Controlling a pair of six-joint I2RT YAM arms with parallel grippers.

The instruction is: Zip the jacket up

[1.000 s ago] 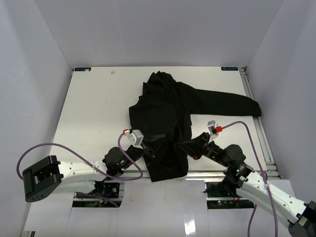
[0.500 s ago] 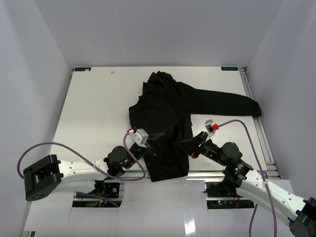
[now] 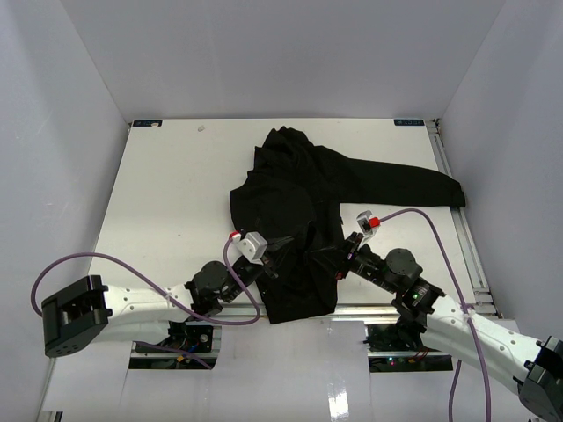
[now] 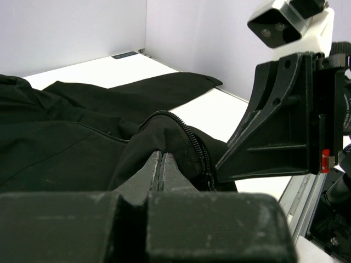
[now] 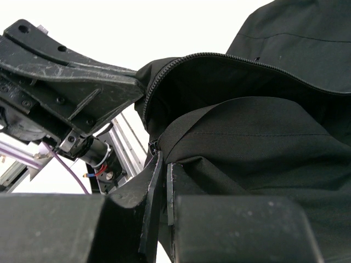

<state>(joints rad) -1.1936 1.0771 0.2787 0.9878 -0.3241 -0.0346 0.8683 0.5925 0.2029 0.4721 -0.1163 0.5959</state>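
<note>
The black jacket [image 3: 290, 193] lies on the white table, collar at the far end, hem at the near edge, and one sleeve [image 3: 413, 183] stretched to the right. My left gripper [image 3: 283, 249] is shut on a raised fold of the jacket [image 4: 66, 142], just left of the zipper teeth [image 4: 192, 139]. My right gripper [image 3: 327, 260] faces it from the right, close by. It is shut on the lower edge of the jacket [image 5: 263, 142], where the zipper [image 5: 230, 57] ends. Above that end the zipper gapes apart. Each wrist view shows the other gripper a short way off.
The white table [image 3: 167, 202] is walled at the left, back and right. An aluminium rail [image 3: 369, 309] runs along the near edge, just under the hem. Purple cables [image 3: 440, 230] loop off both wrists.
The two grippers have drawn closer together at the hem. The right one moved left and a little farther away, the left one slightly right. Both stayed shut.
</note>
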